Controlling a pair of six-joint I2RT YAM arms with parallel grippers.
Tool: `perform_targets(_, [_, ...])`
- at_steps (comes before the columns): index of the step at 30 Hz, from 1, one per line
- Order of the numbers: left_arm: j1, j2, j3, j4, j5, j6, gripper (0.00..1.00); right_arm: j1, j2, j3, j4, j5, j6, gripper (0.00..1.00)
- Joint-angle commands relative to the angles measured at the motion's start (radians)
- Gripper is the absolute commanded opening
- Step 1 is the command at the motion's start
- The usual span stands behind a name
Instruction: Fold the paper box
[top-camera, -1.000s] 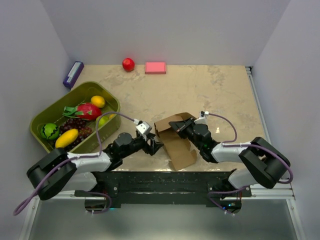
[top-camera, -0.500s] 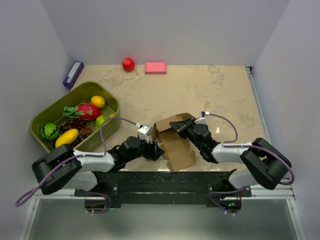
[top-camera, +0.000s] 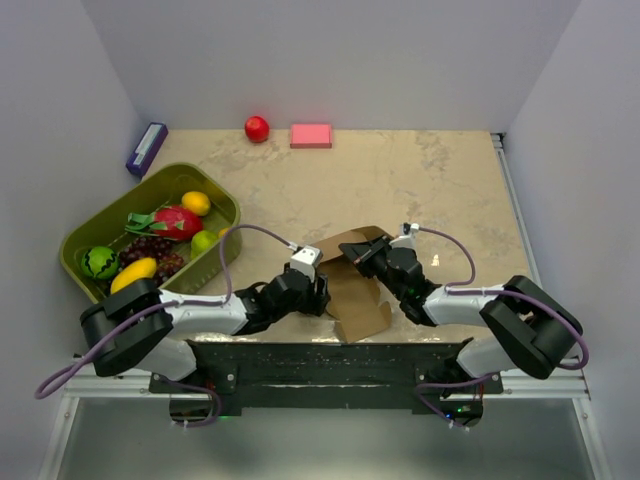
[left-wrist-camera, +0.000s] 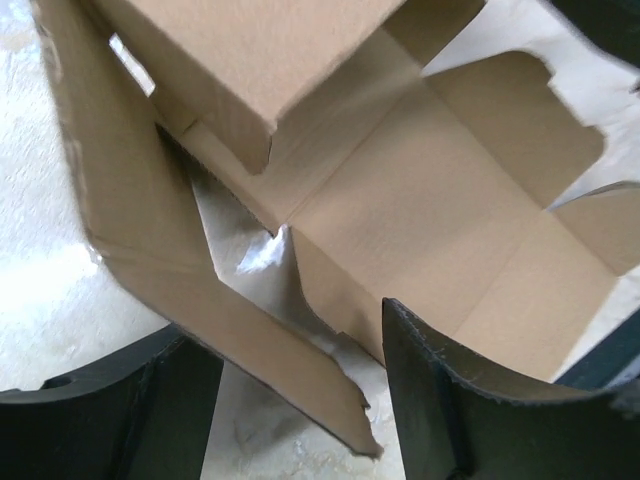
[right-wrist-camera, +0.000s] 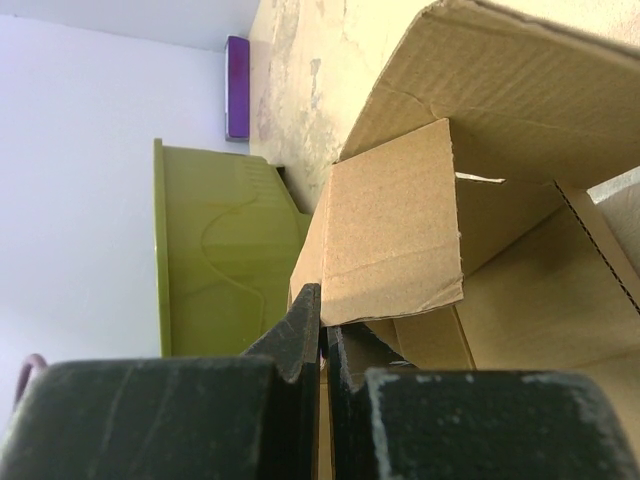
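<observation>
My left hand (left-wrist-camera: 290, 350), open, straddles a loose flap of the paper box (left-wrist-camera: 450, 200), which lies straight ahead. My right hand (right-wrist-camera: 322, 310) is pinched shut on its opposite side.

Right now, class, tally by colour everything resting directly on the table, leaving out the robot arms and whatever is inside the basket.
Red: 1, the ball
Pink: 1, the block
Purple: 1, the small box
Green: 1, the basket
Brown: 1, the paper box
Total: 5
</observation>
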Motion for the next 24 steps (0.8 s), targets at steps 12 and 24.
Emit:
perform_targets(12, [-0.076, 0.065, 0.102, -0.247, -0.181, 0.068, 0.54, 0.003, 0.015, -0.019, -0.016, 0.025, -0.001, 0.0])
perform_targets(24, [-0.085, 0.032, 0.124, -0.204, -0.212, 0.098, 0.42, 0.003, 0.01, -0.023, -0.022, 0.025, 0.001, 0.0])
